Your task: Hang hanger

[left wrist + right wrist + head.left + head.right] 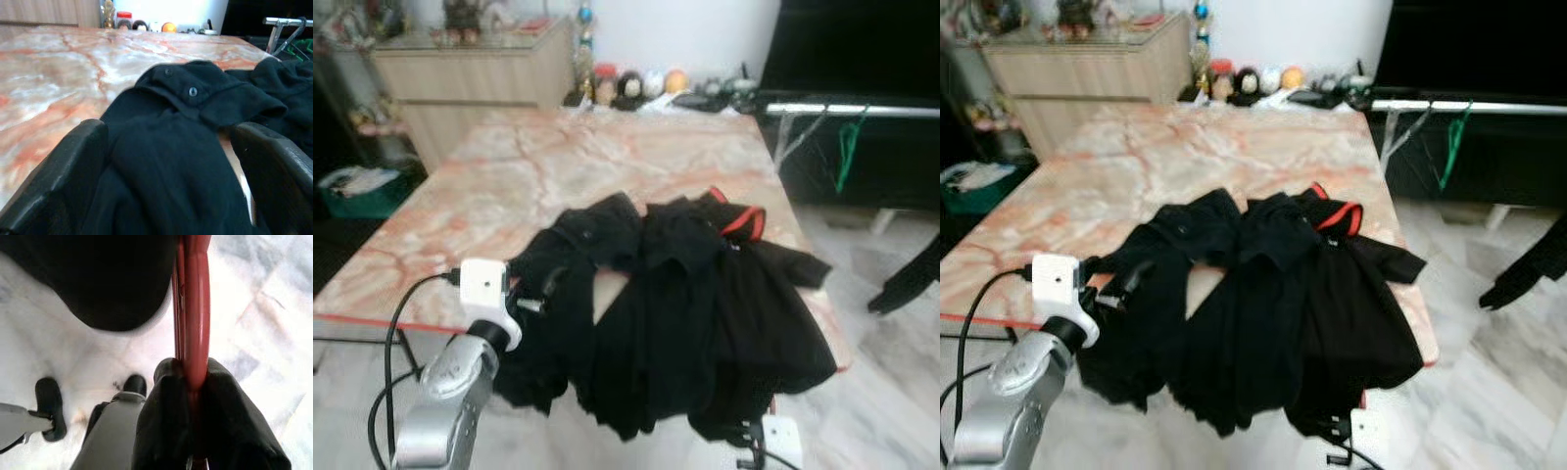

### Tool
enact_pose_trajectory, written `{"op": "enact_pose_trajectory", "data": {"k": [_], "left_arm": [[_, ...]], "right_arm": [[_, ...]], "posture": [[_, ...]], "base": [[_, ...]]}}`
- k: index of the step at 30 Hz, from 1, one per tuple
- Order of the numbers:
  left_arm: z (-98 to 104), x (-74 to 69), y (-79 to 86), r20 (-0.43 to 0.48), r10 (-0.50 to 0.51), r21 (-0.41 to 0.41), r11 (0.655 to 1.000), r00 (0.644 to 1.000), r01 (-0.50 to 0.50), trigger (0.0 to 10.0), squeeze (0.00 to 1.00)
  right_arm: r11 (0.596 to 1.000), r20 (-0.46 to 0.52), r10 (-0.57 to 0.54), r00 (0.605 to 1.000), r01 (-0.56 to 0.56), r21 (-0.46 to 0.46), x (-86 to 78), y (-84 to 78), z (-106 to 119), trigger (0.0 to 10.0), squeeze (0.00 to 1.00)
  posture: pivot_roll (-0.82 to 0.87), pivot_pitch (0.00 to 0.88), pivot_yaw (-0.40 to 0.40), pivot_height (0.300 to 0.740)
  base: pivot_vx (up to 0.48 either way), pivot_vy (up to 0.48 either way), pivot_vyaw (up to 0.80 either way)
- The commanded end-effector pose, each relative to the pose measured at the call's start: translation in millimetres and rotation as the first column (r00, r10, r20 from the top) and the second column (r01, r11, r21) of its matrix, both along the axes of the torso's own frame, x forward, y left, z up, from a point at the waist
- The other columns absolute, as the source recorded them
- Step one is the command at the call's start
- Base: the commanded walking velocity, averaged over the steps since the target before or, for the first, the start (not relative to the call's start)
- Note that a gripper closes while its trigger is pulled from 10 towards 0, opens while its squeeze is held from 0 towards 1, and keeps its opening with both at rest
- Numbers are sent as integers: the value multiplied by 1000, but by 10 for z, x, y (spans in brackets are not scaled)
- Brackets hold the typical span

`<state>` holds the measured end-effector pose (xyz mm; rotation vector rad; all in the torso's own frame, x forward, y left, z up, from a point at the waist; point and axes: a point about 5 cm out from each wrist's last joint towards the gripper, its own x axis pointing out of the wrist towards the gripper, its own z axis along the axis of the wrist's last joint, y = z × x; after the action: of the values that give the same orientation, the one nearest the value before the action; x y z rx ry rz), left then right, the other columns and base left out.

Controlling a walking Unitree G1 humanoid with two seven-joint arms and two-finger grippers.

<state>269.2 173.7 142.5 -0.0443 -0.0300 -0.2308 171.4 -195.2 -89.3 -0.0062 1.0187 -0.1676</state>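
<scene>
Two black fingers of the right gripper (195, 382) clamped on a red plastic hanger (193, 308) below the table edge. Left gripper (166, 161) spread open around black button-up clothing (675, 304) draped over the pink marble table (607, 157).

No text, label, brand, number or sign can be read in any of the views. The black garments (685, 304) on the marble table (509, 186) carry no legible print, and the small items along the table's far edge (636, 86) are too blurred to make out any lettering. The red hanger (195, 308) clamped between the right gripper's (193, 382) fingers bears no marking, and the buttoned collar just ahead of the left gripper (166, 161) is plain.
</scene>
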Motion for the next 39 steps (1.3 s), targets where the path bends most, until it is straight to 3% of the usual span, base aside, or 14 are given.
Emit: {"op": "enact_pose_trajectory", "data": {"k": [1,28,39], "left_arm": [[27,15,-18,10,-5,-3,1000,1000,5,10000,0],[10,15,-7,3,-2,5,1000,1000,2,10000,0],[-10,33,2,-4,5,50,999,1000,-5,10000,0]], "right_arm": [[1000,8,-9,1000,9,-15,25,-60,20,10000,0],[1000,8,-11,1000,11,-18,29,-60,22,10000,0],[999,-15,-41,999,41,2,12,-64,11,10000,0]], "posture": [[-5,0,-26,732],[-4,0,-26,732],[-11,0,-31,732]], "base": [[-262,0,0],[-262,0,0],[0,0,0]]}}
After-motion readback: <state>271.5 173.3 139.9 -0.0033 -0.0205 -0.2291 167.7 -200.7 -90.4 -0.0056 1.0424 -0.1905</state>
